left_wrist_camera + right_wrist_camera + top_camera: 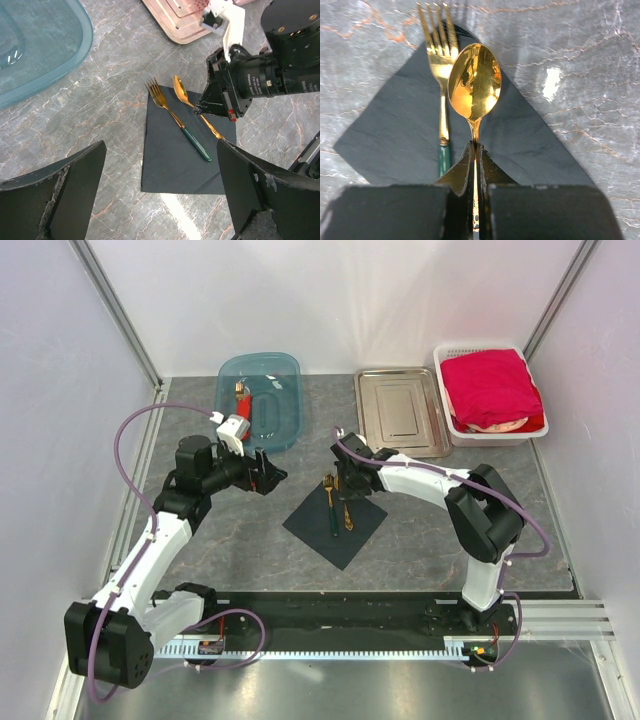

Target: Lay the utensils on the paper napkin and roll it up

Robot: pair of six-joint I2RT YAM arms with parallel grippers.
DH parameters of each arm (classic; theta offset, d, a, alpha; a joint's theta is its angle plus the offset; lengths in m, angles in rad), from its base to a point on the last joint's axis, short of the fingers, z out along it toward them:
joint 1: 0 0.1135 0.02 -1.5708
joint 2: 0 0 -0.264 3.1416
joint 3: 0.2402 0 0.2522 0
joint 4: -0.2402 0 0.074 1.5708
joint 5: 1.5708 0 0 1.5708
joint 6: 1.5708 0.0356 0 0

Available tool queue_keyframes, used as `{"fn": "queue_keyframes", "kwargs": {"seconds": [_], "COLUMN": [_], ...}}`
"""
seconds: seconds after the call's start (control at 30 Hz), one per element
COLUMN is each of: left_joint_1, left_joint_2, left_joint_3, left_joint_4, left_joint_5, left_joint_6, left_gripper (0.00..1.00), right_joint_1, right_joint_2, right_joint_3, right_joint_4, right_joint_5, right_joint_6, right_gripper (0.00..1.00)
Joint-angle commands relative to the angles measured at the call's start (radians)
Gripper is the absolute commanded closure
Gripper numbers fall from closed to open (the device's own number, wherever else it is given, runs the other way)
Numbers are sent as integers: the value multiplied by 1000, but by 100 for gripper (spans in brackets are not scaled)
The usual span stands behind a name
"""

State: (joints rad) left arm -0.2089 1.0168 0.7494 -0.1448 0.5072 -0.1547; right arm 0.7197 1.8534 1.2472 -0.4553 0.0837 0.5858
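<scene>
The black paper napkin lies flat in the middle of the table. A gold fork with a green handle lies on it. A gold spoon lies just to the fork's right. My right gripper is shut on the spoon's handle, low over the napkin. In the right wrist view the gripper pinches the handle; the spoon bowl, fork and napkin show ahead. My left gripper is open and empty, left of the napkin. In its view the napkin, fork and spoon show.
A blue plastic tub at the back left holds a red-bodied tool. A steel tray stands at the back centre. A white basket with a red cloth is at the back right.
</scene>
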Motion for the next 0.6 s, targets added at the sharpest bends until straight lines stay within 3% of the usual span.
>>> {"fn": "queue_keyframes", "kwargs": {"seconds": [0.0, 0.5, 0.57], "left_joint_1": [3, 3, 3], "left_joint_2": [-24, -30, -29], "left_joint_3": [-13, -22, -27], "left_joint_4": [44, 44, 47], "left_joint_5": [-1, -7, -6], "left_joint_6": [-23, -19, -17], "left_gripper": [0, 0, 0], "right_joint_1": [11, 12, 12], "right_joint_2": [10, 76, 81], "right_joint_3": [51, 106, 106], "right_joint_4": [27, 7, 7], "right_joint_5": [-12, -55, -61], "right_joint_6": [28, 46, 46], "right_gripper": [100, 100, 96]}}
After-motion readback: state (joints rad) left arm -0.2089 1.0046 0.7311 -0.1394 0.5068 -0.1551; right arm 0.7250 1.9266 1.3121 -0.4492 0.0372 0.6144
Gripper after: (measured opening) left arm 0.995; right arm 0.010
